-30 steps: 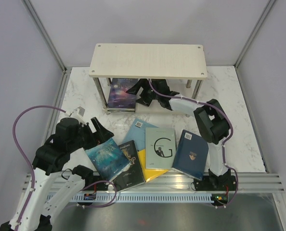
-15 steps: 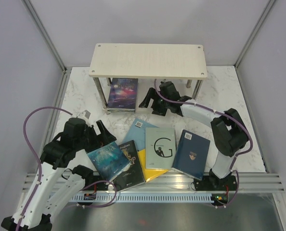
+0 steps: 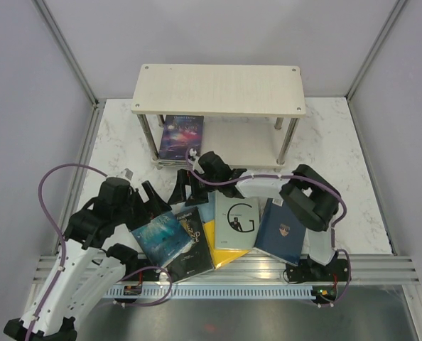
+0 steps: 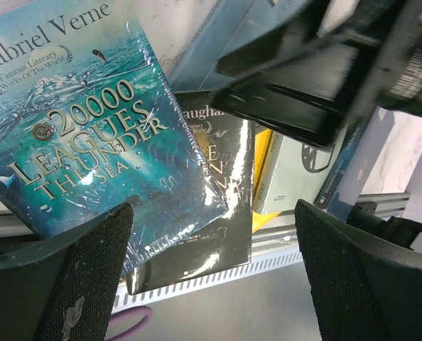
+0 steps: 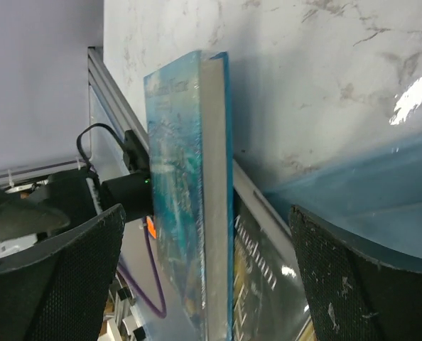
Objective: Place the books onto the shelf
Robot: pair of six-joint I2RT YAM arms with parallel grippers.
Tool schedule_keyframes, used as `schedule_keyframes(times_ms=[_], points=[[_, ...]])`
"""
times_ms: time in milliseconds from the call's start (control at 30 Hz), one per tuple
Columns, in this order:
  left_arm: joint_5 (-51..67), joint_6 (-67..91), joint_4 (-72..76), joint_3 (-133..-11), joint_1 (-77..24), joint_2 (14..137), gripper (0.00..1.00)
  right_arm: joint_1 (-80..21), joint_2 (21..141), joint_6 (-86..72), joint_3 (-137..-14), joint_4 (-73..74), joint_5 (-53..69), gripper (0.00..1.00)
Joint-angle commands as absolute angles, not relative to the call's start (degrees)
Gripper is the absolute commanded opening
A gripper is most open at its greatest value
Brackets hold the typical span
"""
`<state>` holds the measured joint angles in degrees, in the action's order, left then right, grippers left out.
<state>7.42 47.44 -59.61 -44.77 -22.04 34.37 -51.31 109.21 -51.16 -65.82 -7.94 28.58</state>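
Several books lie in a loose pile at the table's near edge: teal [image 3: 160,236], black [image 3: 193,246], light blue [image 3: 209,200], yellow [image 3: 216,245], white "G" [image 3: 237,219] and navy [image 3: 282,227]. A purple galaxy book [image 3: 180,138] lies on the lower board of the pale wood shelf [image 3: 218,90]. My left gripper [image 3: 141,197] hovers open over the teal book [image 4: 83,142], nothing between its fingers. My right gripper [image 3: 190,190] is open, low over the light blue book, and faces the teal book's page edge [image 5: 212,213].
The slotted metal rail [image 3: 253,273] runs along the near edge right under the pile. Grey walls and frame posts close in the marble table [image 3: 325,142]. The left arm's purple cable [image 3: 55,177] loops over the left side.
My right arm has pulled out from under the shelf and swung near and left to the pile. My left gripper has opened a little wider and shifted slightly.
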Motion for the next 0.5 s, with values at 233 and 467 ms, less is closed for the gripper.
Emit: schedule_keyframes(times_ms=[233, 467], points=[[5.6, 53.4, -61.4, -46.3, -22.0, 28.7, 0.96, -53.1, 120.5, -52.0, -75.1, -13.1, 33.7, 0.98], [5.8, 54.8, -62.1, -44.6, -22.0, 25.8, 0.96, -56.3, 124.8, -55.7, -76.5, -18.1, 36.3, 0.98]])
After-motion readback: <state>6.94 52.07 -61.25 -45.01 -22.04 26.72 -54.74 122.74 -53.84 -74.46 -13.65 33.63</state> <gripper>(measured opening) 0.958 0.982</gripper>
